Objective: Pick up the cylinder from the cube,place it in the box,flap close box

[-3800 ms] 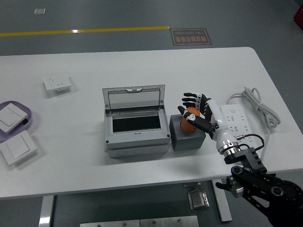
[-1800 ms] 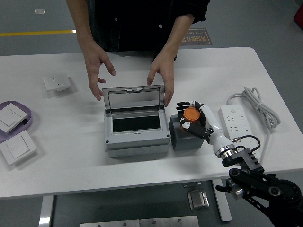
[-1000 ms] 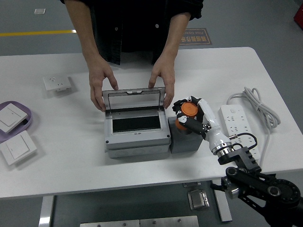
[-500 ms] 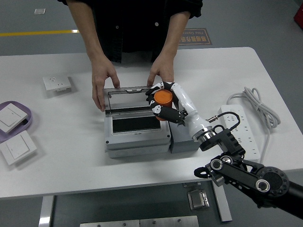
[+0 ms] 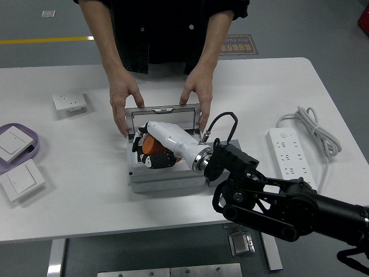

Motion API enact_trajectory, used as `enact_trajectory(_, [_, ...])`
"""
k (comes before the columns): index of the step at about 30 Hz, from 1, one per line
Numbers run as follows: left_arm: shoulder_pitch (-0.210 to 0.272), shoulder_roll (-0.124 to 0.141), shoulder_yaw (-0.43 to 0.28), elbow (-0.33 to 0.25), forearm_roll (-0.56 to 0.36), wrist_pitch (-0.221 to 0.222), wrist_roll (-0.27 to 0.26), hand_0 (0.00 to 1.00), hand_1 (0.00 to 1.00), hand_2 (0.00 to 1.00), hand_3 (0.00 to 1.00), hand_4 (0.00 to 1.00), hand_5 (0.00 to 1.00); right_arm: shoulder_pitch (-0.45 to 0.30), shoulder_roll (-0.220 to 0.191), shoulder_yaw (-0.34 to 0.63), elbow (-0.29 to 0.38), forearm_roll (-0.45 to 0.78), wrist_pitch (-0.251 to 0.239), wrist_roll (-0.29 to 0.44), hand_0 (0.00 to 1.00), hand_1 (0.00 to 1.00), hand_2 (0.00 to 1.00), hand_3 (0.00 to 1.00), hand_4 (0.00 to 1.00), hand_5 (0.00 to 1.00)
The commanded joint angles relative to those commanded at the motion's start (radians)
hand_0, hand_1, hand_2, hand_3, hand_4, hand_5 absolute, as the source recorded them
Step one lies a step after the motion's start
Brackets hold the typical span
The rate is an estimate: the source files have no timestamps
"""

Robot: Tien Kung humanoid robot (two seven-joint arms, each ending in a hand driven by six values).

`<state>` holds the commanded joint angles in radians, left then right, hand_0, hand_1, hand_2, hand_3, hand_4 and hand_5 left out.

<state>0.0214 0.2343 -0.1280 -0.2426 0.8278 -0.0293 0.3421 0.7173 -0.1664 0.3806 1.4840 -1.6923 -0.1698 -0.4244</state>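
The right hand (image 5: 151,153) is now reaching well across into the open grey box (image 5: 167,173), where half a second ago it was carrying the orange cylinder (image 5: 151,146) above the box's right edge. Its fingers (image 5: 157,163) are curling around the cylinder, gripping it, and the cylinder is sitting low between them, at or just inside the box's dark opening; whether it is touching the bottom cannot be told. The grey cube (image 5: 228,144), behind the wrist, is mostly hidden by the black arm and no longer bearing anything. Beyond the fingertips, a person's two hands (image 5: 196,95) are holding the raised lid (image 5: 164,112) by its two side edges, steadying the box as they were a moment ago. So the lift and carry look done, and placing seems almost finished: judging from this, the fingers need to release and withdraw before the lid can be flapped shut. The left arm is not showing.
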Motion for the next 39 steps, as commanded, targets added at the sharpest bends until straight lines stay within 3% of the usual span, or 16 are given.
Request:
enact_trajectory(3, [-0.001, 0.001, -0.001, 0.001, 0.001, 0.000, 0.000, 0.640, 0.621, 0.542, 0.623, 0.699, 0.335, 0.027, 0.014, -0.038, -0.016, -0.098, 0.056, -0.088, 0.205, 0.227, 0.287, 0.220, 0.002, 0.002])
enact_trajectory(4, [-0.001, 0.001, -0.001, 0.001, 0.001, 0.000, 0.000, 0.640, 0.621, 0.542, 0.623, 0.699, 0.335, 0.033, 0.017, -0.046, -0.019, -0.125, 0.067, -0.111, 0.307, 0.305, 0.331, 0.281, 0.002, 0.002])
enact_trajectory(8, [-0.001, 0.000, -0.003, 0.001, 0.003, 0.000, 0.001, 0.640, 0.621, 0.542, 0.623, 0.699, 0.335, 0.050, 0.027, -0.060, -0.031, -0.232, 0.085, -0.197, 0.307, 0.305, 0.331, 0.281, 0.002, 0.002])
enact_trajectory(9, [-0.001, 0.000, -0.004, 0.001, 0.004, 0.000, 0.002, 0.640, 0.621, 0.542, 0.623, 0.699, 0.335, 0.052, 0.028, -0.061, -0.033, -0.253, 0.085, -0.207, 0.668, 0.570, 0.563, 0.554, 0.110, 0.128])
enact_trajectory(14, [-0.002, 0.000, -0.004, 0.002, 0.003, -0.005, 0.005, 0.640, 0.621, 0.542, 0.623, 0.699, 0.335, 0.054, 0.030, -0.064, -0.045, -0.286, 0.065, -0.212, 0.668, 0.570, 0.563, 0.554, 0.110, 0.128])
enact_trajectory(15, [-0.002, 0.000, -0.004, 0.002, 0.002, -0.005, 0.005, 0.640, 0.621, 0.541, 0.623, 0.699, 0.334, 0.054, 0.030, -0.065, -0.047, -0.285, 0.060, -0.209, 0.769, 0.664, 0.672, 0.667, 0.450, 0.289])
enact_trajectory(20, [-0.003, 0.000, 0.000, 0.003, -0.002, -0.005, 0.005, 0.640, 0.621, 0.541, 0.623, 0.699, 0.334, 0.053, 0.030, -0.071, -0.065, -0.270, 0.043, -0.183, 0.769, 0.664, 0.672, 0.667, 0.450, 0.289])
enact_trajectory(21, [-0.003, 0.000, 0.000, 0.003, -0.002, -0.006, 0.005, 0.641, 0.621, 0.543, 0.624, 0.699, 0.336, 0.053, 0.030, -0.071, -0.068, -0.267, 0.046, -0.176, 0.783, 0.679, 0.699, 0.672, 0.658, 0.400])
enact_trajectory(27, [-0.004, -0.002, 0.003, 0.003, -0.005, -0.006, 0.005, 0.641, 0.621, 0.543, 0.624, 0.699, 0.336, 0.053, 0.030, -0.073, -0.077, -0.252, 0.054, -0.135, 0.783, 0.679, 0.699, 0.672, 0.658, 0.400])
enact_trajectory(28, [-0.004, -0.002, 0.004, 0.002, -0.006, -0.006, 0.004, 0.641, 0.622, 0.543, 0.624, 0.699, 0.335, 0.053, 0.030, -0.073, -0.077, -0.249, 0.053, -0.129, 0.784, 0.679, 0.699, 0.699, 0.775, 0.457])
enact_trajectory(33, [-0.005, -0.002, 0.010, 0.001, -0.011, -0.005, 0.002, 0.641, 0.622, 0.543, 0.624, 0.699, 0.335, 0.050, 0.028, -0.073, -0.076, -0.234, 0.038, -0.103, 0.784, 0.679, 0.699, 0.699, 0.775, 0.457])
enact_trajectory(34, [-0.006, -0.002, 0.011, 0.001, -0.012, -0.004, 0.002, 0.640, 0.622, 0.544, 0.623, 0.700, 0.335, 0.049, 0.028, -0.073, -0.076, -0.231, 0.034, -0.098, 0.783, 0.675, 0.700, 0.729, 0.920, 0.533])
enact_trajectory(38, [-0.006, -0.003, 0.019, -0.001, -0.019, -0.003, -0.001, 0.640, 0.622, 0.544, 0.623, 0.700, 0.335, 0.035, 0.015, -0.056, -0.063, -0.164, -0.009, -0.054, 0.783, 0.675, 0.700, 0.729, 0.920, 0.533])
enact_trajectory(39, [-0.006, -0.004, 0.022, -0.002, -0.022, -0.002, -0.002, 0.640, 0.622, 0.543, 0.622, 0.699, 0.336, 0.028, 0.005, -0.046, -0.053, -0.130, -0.026, -0.032, 0.786, 0.676, 0.697, 0.733, 0.961, 0.556])
